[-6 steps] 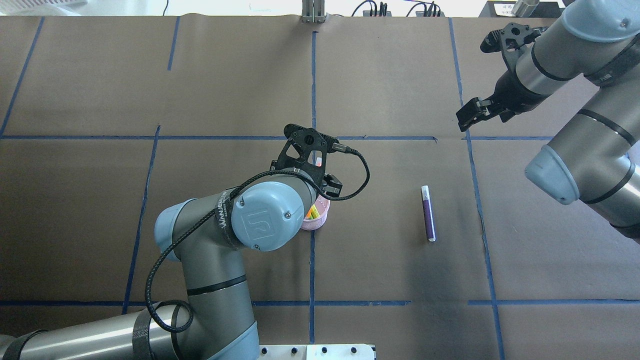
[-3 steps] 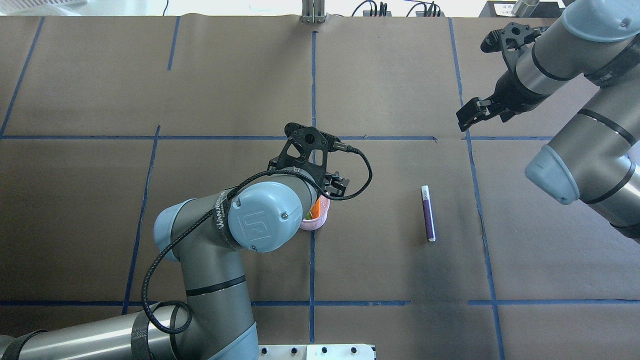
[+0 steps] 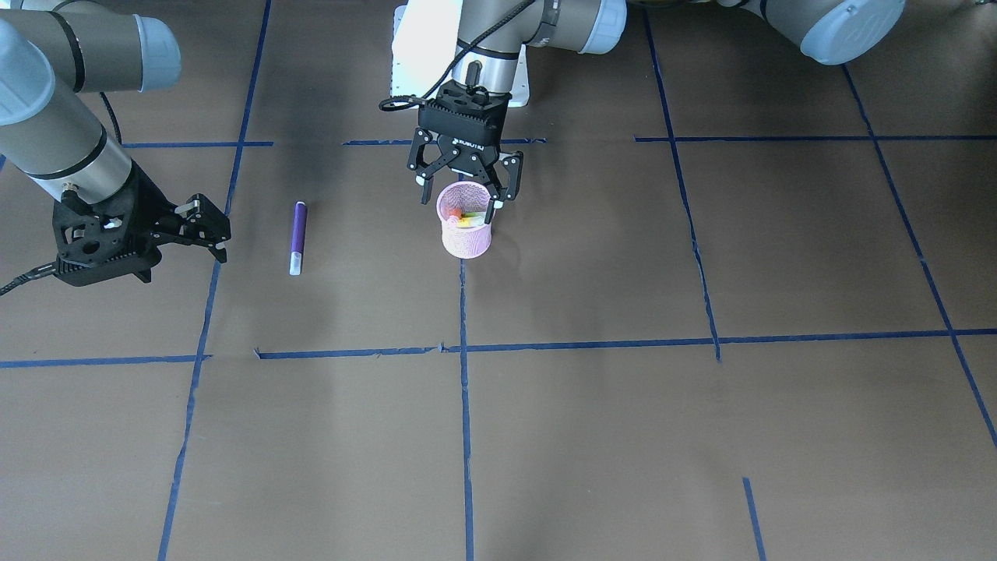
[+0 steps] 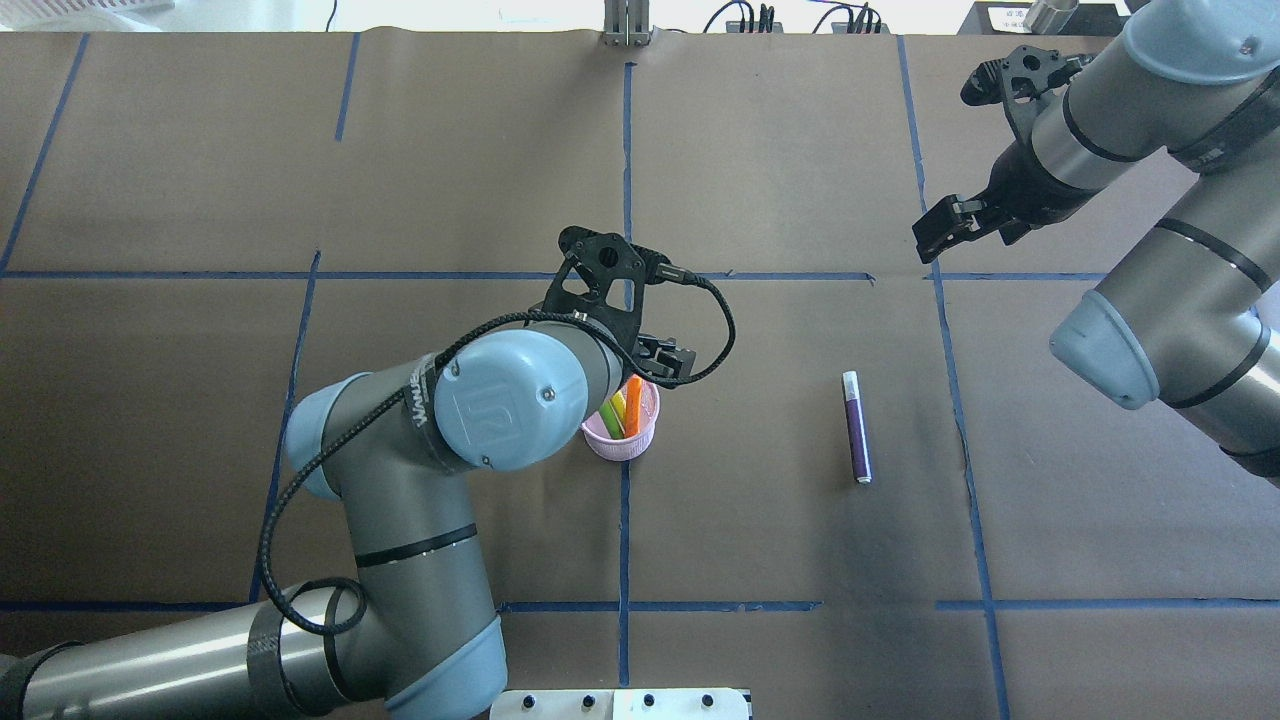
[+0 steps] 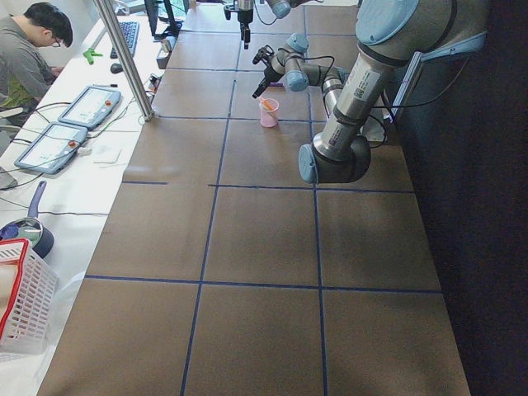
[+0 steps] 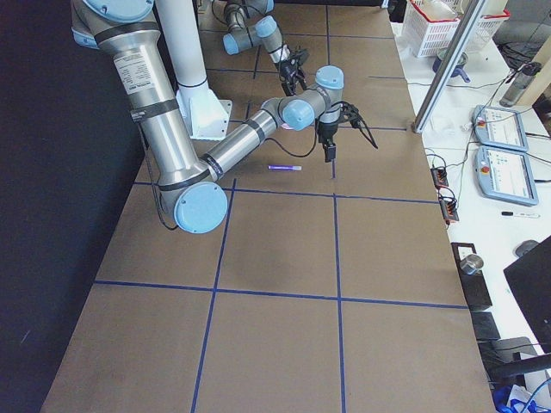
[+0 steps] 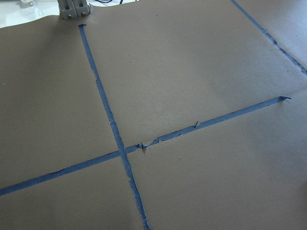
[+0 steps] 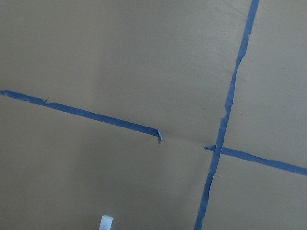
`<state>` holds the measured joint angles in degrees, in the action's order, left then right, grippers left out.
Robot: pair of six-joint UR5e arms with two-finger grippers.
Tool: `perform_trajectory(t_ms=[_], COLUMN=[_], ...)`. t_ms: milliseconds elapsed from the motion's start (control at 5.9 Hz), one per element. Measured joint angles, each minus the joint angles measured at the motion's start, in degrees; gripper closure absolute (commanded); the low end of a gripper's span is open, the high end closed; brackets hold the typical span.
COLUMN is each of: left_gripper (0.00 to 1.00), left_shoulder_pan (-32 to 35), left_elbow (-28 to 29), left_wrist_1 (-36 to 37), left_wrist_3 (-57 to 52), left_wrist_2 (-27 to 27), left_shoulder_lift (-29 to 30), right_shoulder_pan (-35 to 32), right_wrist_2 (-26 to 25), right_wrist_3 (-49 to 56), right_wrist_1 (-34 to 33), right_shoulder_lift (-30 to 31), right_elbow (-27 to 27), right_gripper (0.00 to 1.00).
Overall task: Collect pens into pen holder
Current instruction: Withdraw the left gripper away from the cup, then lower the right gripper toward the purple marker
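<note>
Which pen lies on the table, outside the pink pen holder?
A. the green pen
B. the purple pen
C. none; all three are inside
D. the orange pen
B: the purple pen lies flat on the table, well apart from the pen holder, while the orange pen and the green pen stand inside it.

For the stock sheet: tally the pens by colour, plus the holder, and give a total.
Pink wire-mesh cylindrical pen holder: 1
Purple marker-like pen with a pale cap, lying flat: 1
Orange marker-like pen, inside the holder: 1
Bright green marker-like pen, inside the holder: 1
Yellow marker-like pen, inside the holder: 1
Total: 5
</note>
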<state>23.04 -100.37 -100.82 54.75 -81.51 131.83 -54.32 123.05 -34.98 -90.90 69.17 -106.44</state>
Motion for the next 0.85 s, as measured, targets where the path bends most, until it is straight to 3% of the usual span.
perform_trajectory(t_ms=[509, 848], left_gripper=[0.0, 0.0], left_shoulder_pan=[14.42, 21.47], left_elbow=[-0.92, -5.74], left_wrist_1=[9.4, 16.46], left_wrist_3=[-0.13, -2.43], left_wrist_2=[-26.11, -37.57], left_shoulder_lift=[-1.7, -6.31], right_shoulder_pan=[0.04, 0.9], right_wrist_2=[-0.03, -0.57], right_wrist_3=[-1.78, -8.99], right_wrist_1=[-0.04, 0.64], right_shoulder_lift=[0.0, 0.42], right_elbow=[0.02, -0.17], right_gripper=[0.0, 0.01])
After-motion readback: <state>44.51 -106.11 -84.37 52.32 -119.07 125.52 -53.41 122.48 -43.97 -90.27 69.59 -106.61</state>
